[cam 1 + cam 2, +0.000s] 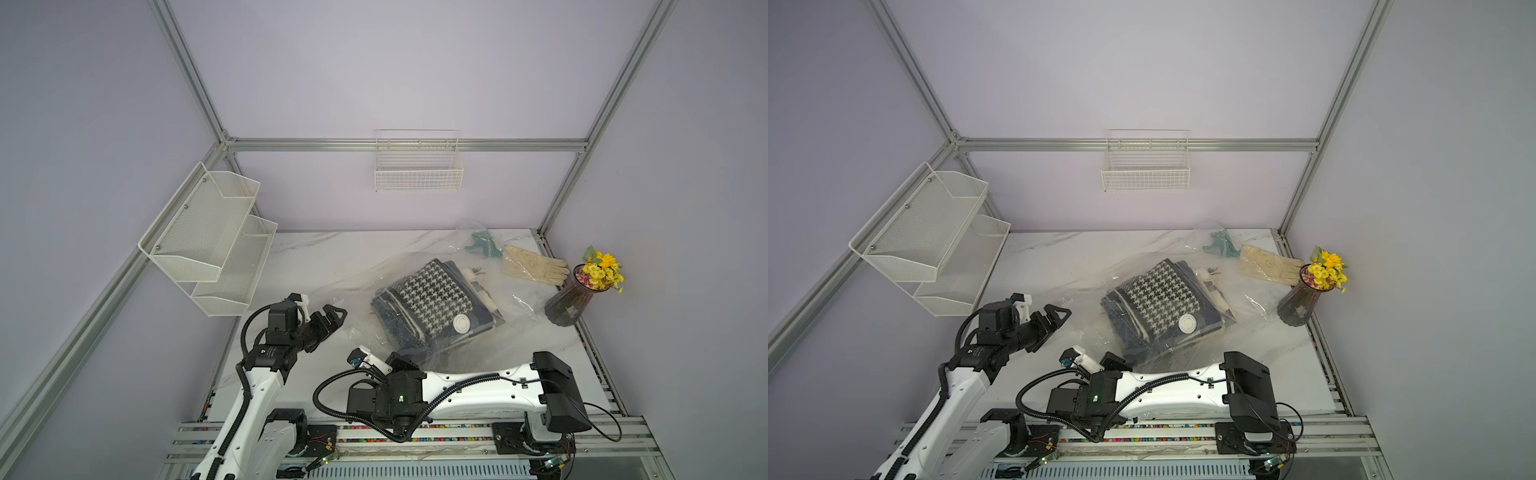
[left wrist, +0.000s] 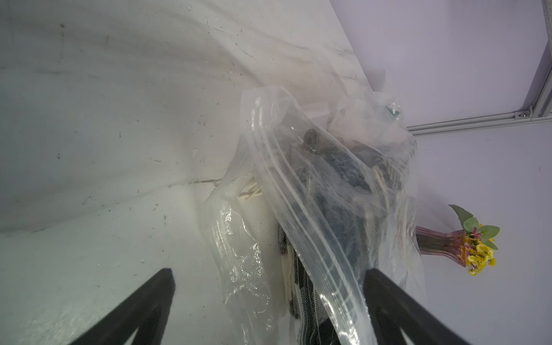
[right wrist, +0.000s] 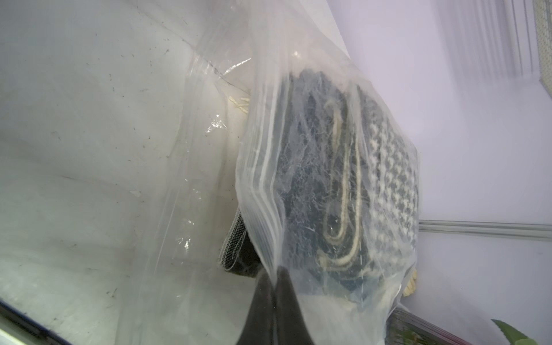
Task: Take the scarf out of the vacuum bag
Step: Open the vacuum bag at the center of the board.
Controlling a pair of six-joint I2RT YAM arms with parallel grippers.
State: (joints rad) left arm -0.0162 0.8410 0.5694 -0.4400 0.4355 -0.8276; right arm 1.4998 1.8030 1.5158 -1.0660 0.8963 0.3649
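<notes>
Lilac walls (image 1: pixel 395 62), white marble tabletop (image 1: pixel 316 249), aluminium frame (image 1: pixel 407 144)

The marble table (image 1: pixel 332 253) is carrying the vacuum bag (image 1: pixel 432 299), a smaller bag (image 1: pixel 482 243), a glove (image 1: pixel 534 264) and a vase (image 1: pixel 567 303).

no readable text, label, brand or number anywhere in these views.

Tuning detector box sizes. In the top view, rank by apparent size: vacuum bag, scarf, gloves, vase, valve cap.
Largest to smallest:
1. vacuum bag
2. scarf, folded inside it
3. vase and gloves: look about alike, not ranked
4. valve cap
</notes>
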